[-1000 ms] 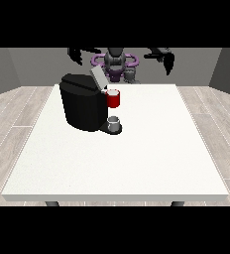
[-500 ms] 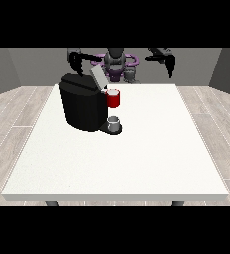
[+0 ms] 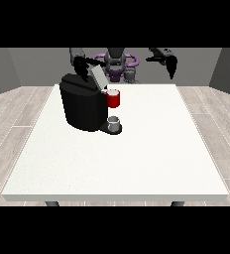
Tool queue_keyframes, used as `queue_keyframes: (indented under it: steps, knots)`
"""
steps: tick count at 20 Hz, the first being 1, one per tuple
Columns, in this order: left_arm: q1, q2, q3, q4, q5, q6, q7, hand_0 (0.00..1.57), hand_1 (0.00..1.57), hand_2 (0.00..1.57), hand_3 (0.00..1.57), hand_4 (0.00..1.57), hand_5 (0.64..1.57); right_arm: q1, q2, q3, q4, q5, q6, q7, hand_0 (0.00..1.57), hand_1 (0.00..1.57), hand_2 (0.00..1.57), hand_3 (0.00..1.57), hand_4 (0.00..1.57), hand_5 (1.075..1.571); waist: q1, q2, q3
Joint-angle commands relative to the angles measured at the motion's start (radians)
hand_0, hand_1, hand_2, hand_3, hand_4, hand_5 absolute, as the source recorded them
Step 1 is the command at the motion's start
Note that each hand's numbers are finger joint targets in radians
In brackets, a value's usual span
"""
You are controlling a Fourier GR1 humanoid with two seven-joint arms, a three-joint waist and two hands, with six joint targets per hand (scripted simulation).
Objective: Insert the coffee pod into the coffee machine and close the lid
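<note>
Both hands have dropped lower; left-side hand [image 3: 81, 69] nears coffee machine [image 3: 82, 104]

obstacle: coffee machine [image 3: 82, 105] back-left; table [image 3: 137, 158] front, right open

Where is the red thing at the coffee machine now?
In the front view, the red thing sits at the coffee machine's right side, under the raised lid and above a grey thing on the machine's base.

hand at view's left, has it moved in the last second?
Yes. The hand at the view's left came down and inward toward the coffee machine, now hanging just above its top rear, near the raised lid.
</note>
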Motion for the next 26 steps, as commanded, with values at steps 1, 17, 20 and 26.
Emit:
queue_keyframes:
  steps: [1,17,20,26]
  knots:
    - [0.015,0.016,0.014,0.025,0.008,0.02,-0.042,0.0,0.0,0.0,0.0,0.0,1.571,-0.049,-0.004,-0.001,0.03,-0.007,0.035,0.016,0.0,0.0,0.0,0.0,0.0,1.571,-0.021,0.021,0.0018]
    - [0.054,-0.015,-0.054,0.001,-0.024,0.061,-0.064,0.0,0.0,0.0,0.0,0.0,1.571,-0.179,0.005,0.009,0.117,0.032,0.036,0.022,0.0,0.0,0.0,0.0,0.0,1.571,0.002,0.036,0.0017]
    - [0.021,0.039,-0.032,-0.02,0.019,0.023,0.014,0.0,0.0,0.0,0.0,0.14,1.571,-0.205,0.006,0.0,0.156,0.042,0.026,0.017,0.0,0.0,0.0,0.0,0.11,1.571,0.023,0.033,0.0019]
    - [-0.007,0.022,-0.03,0.024,0.001,0.069,-0.041,0.0,0.0,0.0,0.0,0.12,1.571,-0.235,0.072,0.071,0.143,0.121,-0.031,-0.004,0.0,0.0,0.0,0.0,0.21,1.571,0.008,0.052,0.0018]
